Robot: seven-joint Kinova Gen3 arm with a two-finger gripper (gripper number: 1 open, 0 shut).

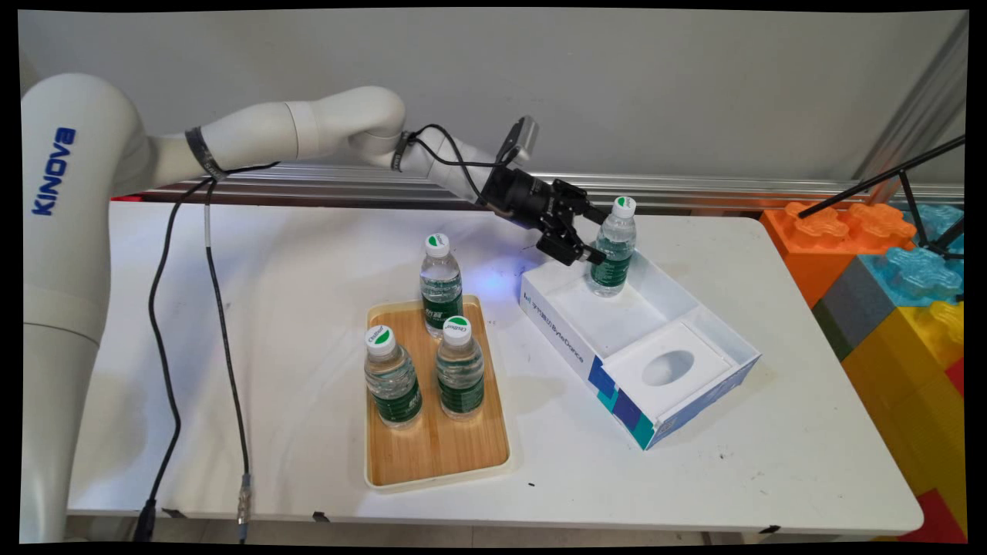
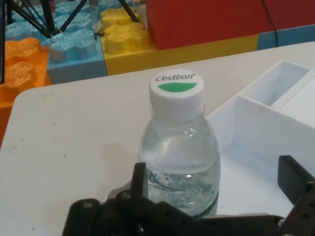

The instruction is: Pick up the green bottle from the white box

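Observation:
A clear water bottle (image 1: pixel 614 248) with a green label and white cap stands upright in the far compartment of an open white box (image 1: pixel 698 312) with blue-patterned sides. My gripper (image 1: pixel 597 233) reaches in from the left at the bottle's label height, open, with one finger on either side of it. In the hand view the bottle (image 2: pixel 179 157) sits between the fingers, close against the left finger (image 2: pixel 140 178), while a gap remains before the right finger (image 2: pixel 294 176). The gripper (image 2: pixel 215 173) holds nothing.
A wooden tray (image 1: pixel 436 451) left of the box carries three similar bottles: one at the back (image 1: pixel 441 284), two nearer (image 1: pixel 392 376) (image 1: pixel 460 368). The box's near end holds a white insert with an oval hollow (image 1: pixel 668 367). Large coloured toy bricks (image 1: pixel 902 293) stand past the table's right edge.

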